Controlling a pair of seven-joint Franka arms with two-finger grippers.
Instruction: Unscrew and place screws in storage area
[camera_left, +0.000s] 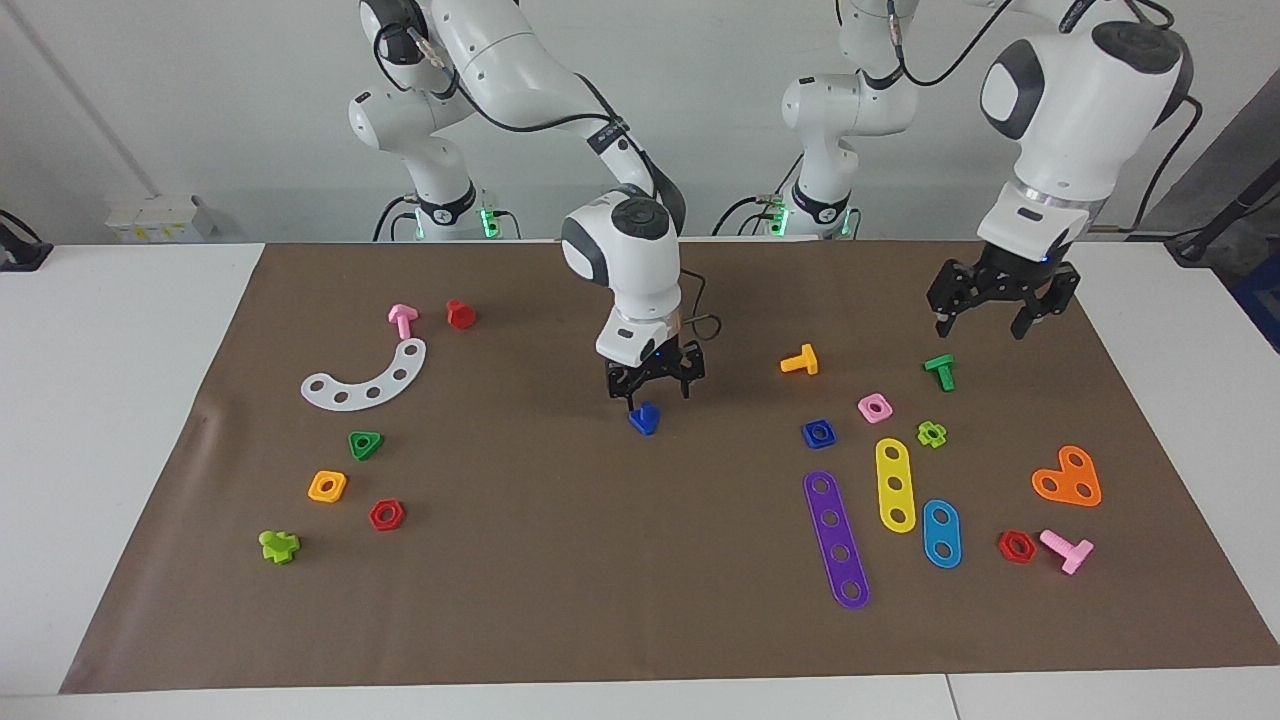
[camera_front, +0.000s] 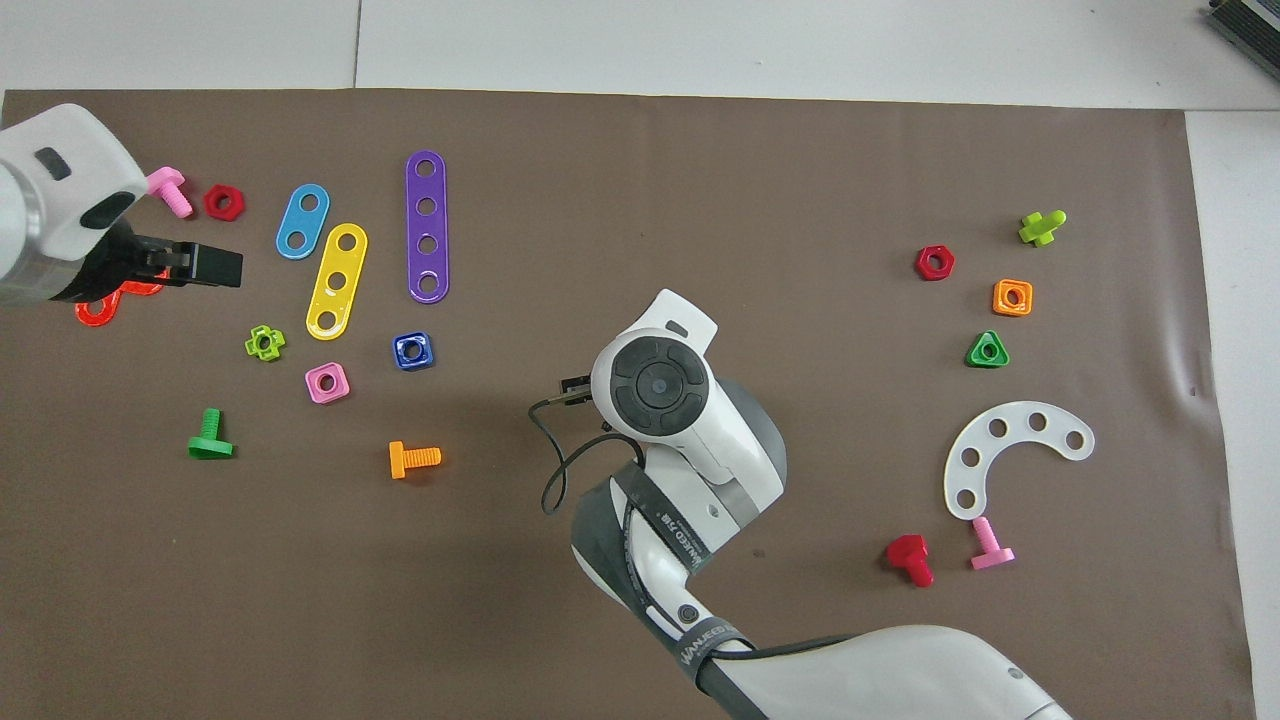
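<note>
brown mat (camera_left: 560, 560): facing view alone shows screw (camera_left: 644, 418) under right claw (camera_left: 655, 391).

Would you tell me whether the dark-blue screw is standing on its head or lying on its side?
Standing on its head: the screw has its shaft pointing up under the right gripper.

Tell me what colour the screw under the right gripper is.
Dark blue screw, clearest in the facing view.
</note>
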